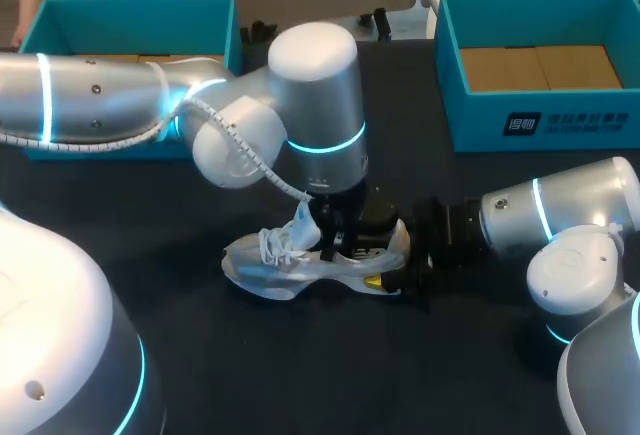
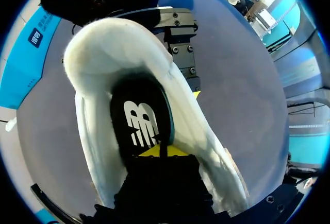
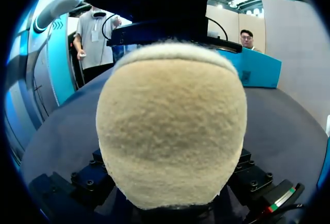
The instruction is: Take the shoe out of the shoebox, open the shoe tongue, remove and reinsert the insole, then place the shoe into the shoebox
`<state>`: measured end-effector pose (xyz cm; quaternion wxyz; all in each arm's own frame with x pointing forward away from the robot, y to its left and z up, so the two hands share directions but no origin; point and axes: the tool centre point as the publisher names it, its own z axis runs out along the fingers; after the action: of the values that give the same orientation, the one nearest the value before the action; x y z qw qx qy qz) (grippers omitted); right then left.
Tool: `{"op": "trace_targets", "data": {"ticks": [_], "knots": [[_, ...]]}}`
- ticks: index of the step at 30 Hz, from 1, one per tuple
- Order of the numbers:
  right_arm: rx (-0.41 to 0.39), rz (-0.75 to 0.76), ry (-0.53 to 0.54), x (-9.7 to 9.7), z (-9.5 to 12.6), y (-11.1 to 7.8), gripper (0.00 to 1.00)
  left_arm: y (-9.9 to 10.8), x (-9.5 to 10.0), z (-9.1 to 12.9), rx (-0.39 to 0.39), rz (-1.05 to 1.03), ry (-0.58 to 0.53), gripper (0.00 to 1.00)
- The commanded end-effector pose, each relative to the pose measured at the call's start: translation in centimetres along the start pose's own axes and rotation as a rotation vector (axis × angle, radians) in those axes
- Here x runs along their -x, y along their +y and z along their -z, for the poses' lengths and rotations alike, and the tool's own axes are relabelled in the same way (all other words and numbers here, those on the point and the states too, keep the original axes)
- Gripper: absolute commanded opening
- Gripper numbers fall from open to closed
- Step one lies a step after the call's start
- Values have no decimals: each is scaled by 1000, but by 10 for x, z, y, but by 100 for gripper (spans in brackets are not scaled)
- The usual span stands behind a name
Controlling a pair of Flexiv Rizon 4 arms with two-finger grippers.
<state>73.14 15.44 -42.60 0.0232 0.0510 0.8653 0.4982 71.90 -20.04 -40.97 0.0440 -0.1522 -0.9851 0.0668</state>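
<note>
A white shoe [image 1: 290, 265] lies on its sole in the middle of the black table, toe toward my left. My left gripper [image 1: 335, 243] points straight down into its opening. In the left wrist view its yellow tips [image 2: 160, 153] are shut together down on the black insole [image 2: 142, 123]; whether they pinch the insole I cannot tell. My right gripper [image 1: 395, 273] comes in low from the right and clasps the heel. The fuzzy beige heel [image 3: 170, 126] fills the right wrist view and hides that gripper's fingertips.
A teal shoebox [image 1: 560, 120] with a brown cardboard floor stands at the back right. A second teal box [image 1: 130, 3] stands at the back left, partly behind my left arm. Bare black tabletop [image 1: 330, 375] lies in front of the shoe.
</note>
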Motion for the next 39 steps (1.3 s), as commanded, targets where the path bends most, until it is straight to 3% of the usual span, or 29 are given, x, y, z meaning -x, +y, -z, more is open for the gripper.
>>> {"op": "trace_targets", "data": {"ticks": [1, 17, 39], "knots": [[-4, -1, -1, 0, -7, -2, 0, 4, 3, -8, 7, -4, 0, 0], [-4, -1, -1, 0, -7, -2, 0, 15, 2, 28, 2, 15, 21, 0], [-4, -1, -1, 0, -7, -2, 0, 20, -7, 64, -109, 44, 65, 0]]}}
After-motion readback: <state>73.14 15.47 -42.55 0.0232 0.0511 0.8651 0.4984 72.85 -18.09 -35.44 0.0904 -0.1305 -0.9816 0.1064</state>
